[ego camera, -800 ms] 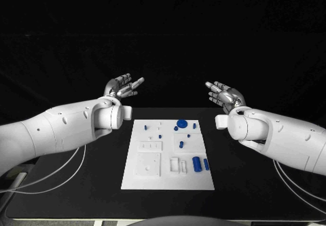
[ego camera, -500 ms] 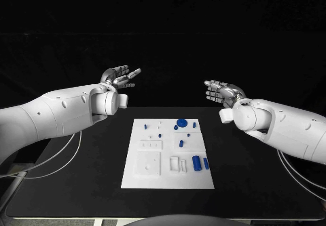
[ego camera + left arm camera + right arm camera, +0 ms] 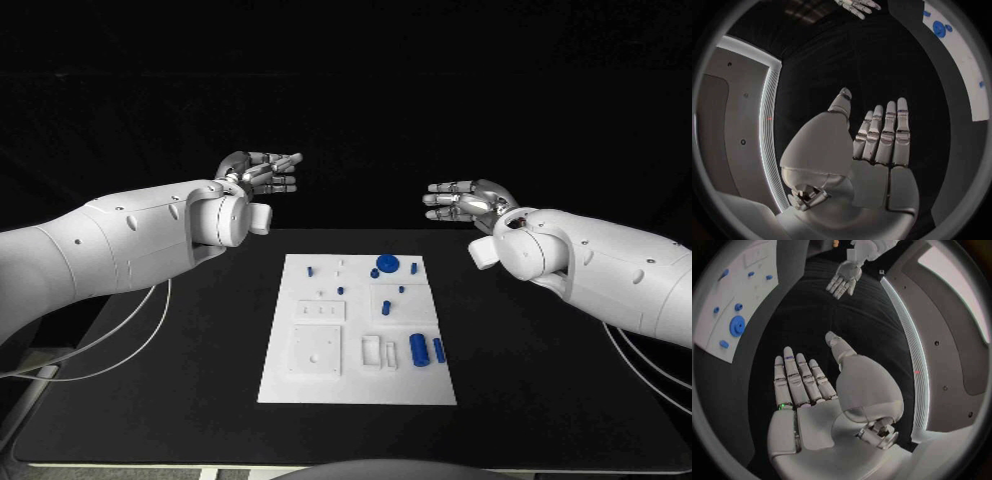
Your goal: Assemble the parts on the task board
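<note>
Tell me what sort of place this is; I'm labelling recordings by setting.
Probably a robotics test bench: a black table, a white rectangular task board with small blue parts, nothing homelike.

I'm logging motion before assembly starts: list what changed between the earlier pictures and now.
Both silver hands, left and right, turned from fingers-up toward each other, fingers now pointing inward; both arms shifted slightly. Nothing was grasped or released. The white task board and small blue parts lie as before.

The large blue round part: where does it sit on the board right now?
In the head view the large blue round part sits near the far edge of the task board, right of centre, between both raised hands.
</note>
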Motion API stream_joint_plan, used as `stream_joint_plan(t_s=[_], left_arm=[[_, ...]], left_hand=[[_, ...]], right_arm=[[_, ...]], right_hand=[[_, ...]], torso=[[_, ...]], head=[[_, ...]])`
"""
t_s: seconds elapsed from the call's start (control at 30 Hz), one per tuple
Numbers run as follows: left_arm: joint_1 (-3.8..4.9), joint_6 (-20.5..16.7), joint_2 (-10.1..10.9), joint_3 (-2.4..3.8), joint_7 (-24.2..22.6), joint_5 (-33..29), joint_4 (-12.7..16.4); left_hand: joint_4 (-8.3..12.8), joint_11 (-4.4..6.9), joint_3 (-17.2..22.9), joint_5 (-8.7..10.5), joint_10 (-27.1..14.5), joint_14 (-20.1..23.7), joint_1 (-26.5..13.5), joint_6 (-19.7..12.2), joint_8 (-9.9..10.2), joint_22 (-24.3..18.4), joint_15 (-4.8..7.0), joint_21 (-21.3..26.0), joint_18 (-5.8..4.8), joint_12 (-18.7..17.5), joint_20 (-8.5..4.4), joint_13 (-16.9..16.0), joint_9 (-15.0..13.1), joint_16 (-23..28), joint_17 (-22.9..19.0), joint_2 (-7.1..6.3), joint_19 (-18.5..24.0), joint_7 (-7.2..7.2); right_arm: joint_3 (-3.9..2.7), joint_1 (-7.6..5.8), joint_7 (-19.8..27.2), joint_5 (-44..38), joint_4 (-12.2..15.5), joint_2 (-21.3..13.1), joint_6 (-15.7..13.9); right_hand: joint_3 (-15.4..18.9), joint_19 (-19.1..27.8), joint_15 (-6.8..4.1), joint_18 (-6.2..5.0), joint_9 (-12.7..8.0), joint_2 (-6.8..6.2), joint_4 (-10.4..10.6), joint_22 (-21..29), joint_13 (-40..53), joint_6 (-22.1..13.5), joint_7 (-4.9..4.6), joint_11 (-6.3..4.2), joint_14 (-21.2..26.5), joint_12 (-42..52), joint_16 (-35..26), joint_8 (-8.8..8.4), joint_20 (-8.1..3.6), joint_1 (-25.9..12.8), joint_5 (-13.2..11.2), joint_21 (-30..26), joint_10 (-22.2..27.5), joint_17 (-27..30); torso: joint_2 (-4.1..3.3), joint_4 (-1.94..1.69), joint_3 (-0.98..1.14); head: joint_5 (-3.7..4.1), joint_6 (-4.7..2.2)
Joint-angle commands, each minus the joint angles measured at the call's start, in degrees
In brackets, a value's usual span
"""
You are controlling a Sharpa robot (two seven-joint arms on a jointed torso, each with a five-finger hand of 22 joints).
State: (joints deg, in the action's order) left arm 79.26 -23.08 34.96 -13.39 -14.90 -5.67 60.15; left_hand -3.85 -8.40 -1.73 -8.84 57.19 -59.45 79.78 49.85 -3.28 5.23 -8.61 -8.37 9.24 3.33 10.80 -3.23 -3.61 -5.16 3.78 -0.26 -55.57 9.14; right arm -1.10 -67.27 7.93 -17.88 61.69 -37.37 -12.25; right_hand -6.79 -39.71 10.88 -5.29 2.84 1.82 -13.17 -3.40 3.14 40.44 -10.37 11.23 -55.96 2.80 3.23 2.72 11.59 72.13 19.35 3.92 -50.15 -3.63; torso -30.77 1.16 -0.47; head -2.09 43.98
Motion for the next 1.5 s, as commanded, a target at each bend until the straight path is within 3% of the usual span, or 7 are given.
stream_joint_plan(t_s=[0.03, 0.27, 0.47, 0.63, 1.03, 1.2, 1.5], left_arm=[[0.12, 2.7, 0.8, 0.03, -0.5, 0.6, 1.4], [0.77, 2.8, 3.7, 0.0, -0.6, 3.9, 5.8], [1.82, 3.1, 6.2, -0.01, -0.7, 5.6, 10.7], [2.79, 3.4, 8.2, -0.02, -1.1, 6.1, 15.2], [4.29, 3.9, 11.5, -0.01, -1.9, 6.4, 22.6], [4.66, 4.1, 12.0, 0.0, -2.0, 6.5, 24.0], [5.12, 4.5, 12.6, 0.01, -2.2, 6.8, 25.6]], left_hand=[[1.7, 0.85, -0.2, -1.84, 5.2, -5.5, 1.0, 5.9, -0.5, 0.8, 1.44, -2.2, -2.07, 0.3, -3.04, -0.1, -0.3, -1.6, 0.5, 1.44, -3.5, -0.34], [4.0, 3.46, 0.8, -2.81, 13.5, -11.4, 4.0, 12.2, -0.7, 2.5, 4.46, -5.8, -4.43, 0.1, -7.04, -0.2, -0.8, -3.9, 1.0, 2.58, -7.1, -2.14], [6.0, 4.52, 0.7, -2.88, 16.5, -13.1, 4.5, 13.8, -0.3, 5.8, 5.75, -10.4, -6.06, 0.0, -9.24, -0.2, -0.5, -6.5, 1.6, 2.75, -6.5, -2.53], [7.5, 4.3, 0.5, -3.04, 15.6, -12.1, 3.7, 13.4, -0.3, 9.5, 5.62, -14.6, -6.11, 0.1, -9.17, -0.2, -0.4, -7.7, 1.5, 3.31, -2.9, -2.44], [8.0, 3.3, 0.5, -2.97, 13.0, -10.6, 2.4, 11.8, -0.3, 10.1, 4.75, -15.1, -5.65, 0.0, -8.17, -0.2, -0.4, -6.2, 0.5, 3.21, -0.6, -1.92], [8.3, 2.93, 0.6, -2.95, 12.1, -10.4, 2.1, 11.3, -0.3, 9.6, 4.33, -14.4, -5.39, 0.0, -7.64, -0.2, -0.4, -4.7, 0.3, 3.13, -0.3, -1.73], [8.7, 2.98, 1.0, -2.94, 12.3, -11.0, 1.2, 11.0, -0.3, 8.3, 4.12, -12.9, -5.22, 0.0, -7.32, -0.2, -0.3, -2.3, 0.4, 3.07, -0.9, -1.71]], right_arm=[[-0.04, -0.04, 1.3, -16.4, -0.5, 0.4, -1.4], [-0.06, -0.14, 1.8, -31.8, -0.8, 1.4, -2.0], [-0.08, -0.74, 1.3, -44.1, -0.6, 2.3, -1.7], [-0.1, -1.51, 0.0, -53.3, -0.1, 2.9, -1.4], [-0.12, -2.34, -3.1, -67.3, 1.0, 3.8, -1.3], [-0.12, -2.44, -4.2, -71.7, 1.6, 4.3, -1.1], [-0.11, -2.48, -6.4, -78.0, 1.8, 5.6, 0.9]], right_hand=[[-2.1, -9.3, -2.26, -0.17, 0.3, -0.04, -2.0, -0.6, 0.2, 7.6, 0.14, -1.5, -6.1, 0.4, 0.4, 0.53, -1.74, 0.4, 2.1, 1.7, -6.8, -0.3], [-9.6, -24.9, -8.81, -1.33, 1.0, -2.44, -3.3, -1.6, 0.2, 19.8, 1.79, -4.76, -23.5, 0.6, 2.5, 1.28, -7.54, -1.3, 3.9, 6.9, -14.2, -3.1], [-10.1, -32.7, -11.08, -2.39, 0.9, -4.12, -3.3, -3.6, 0.2, 22.2, 2.57, -6.03, -30.8, 0.5, 6.1, 0.9, -10.5, 0.0, 4.2, 11.4, -17.1, -7.1], [-9.5, -36.9, -12.0, -3.07, 0.8, -4.87, -3.2, -8.2, 0.2, 22.9, 2.95, -6.48, -30.6, 0.5, 21.9, 0.84, -12.74, 0.7, 4.0, 18.5, -17.4, -16.0], [-13.8, -33.8, -11.67, -6.12, 0.8, -6.45, -3.1, -20.3, 0.2, 22.9, 3.33, -6.22, -28.7, 0.5, 38.5, 0.83, -11.72, 0.0, 2.4, 31.2, -15.8, -25.1], [-13.5, -34.0, -11.48, -6.7, 0.8, -6.98, -3.1, -21.5, 0.2, 22.4, 3.45, -6.03, -28.2, 0.5, 40.7, 0.82, -11.29, 0.1, 2.0, 31.6, -15.0, -25.6], [-11.2, -35.0, -11.1, -7.76, 0.8, -7.44, -3.1, -22.1, 0.2, 21.5, 3.67, -5.64, -27.7, 0.5, 43.1, 0.82, -10.23, 1.1, 1.2, 30.5, -12.8, -25.5]], torso=[[-0.24, -0.09, 0.01], [-1.68, -0.08, -0.18], [-3.16, -0.32, -0.58], [-4.6, -0.91, -0.86], [-7.4, -2.03, -1.07], [-8.39, -2.44, -0.97], [-9.57, -3.13, -0.72]], head=[[-0.26, -0.42], [-0.16, -1.52], [-0.02, -2.82], [0.2, -4.04], [-0.12, -6.45], [-0.27, -8.92], [0.29, -9.25]])
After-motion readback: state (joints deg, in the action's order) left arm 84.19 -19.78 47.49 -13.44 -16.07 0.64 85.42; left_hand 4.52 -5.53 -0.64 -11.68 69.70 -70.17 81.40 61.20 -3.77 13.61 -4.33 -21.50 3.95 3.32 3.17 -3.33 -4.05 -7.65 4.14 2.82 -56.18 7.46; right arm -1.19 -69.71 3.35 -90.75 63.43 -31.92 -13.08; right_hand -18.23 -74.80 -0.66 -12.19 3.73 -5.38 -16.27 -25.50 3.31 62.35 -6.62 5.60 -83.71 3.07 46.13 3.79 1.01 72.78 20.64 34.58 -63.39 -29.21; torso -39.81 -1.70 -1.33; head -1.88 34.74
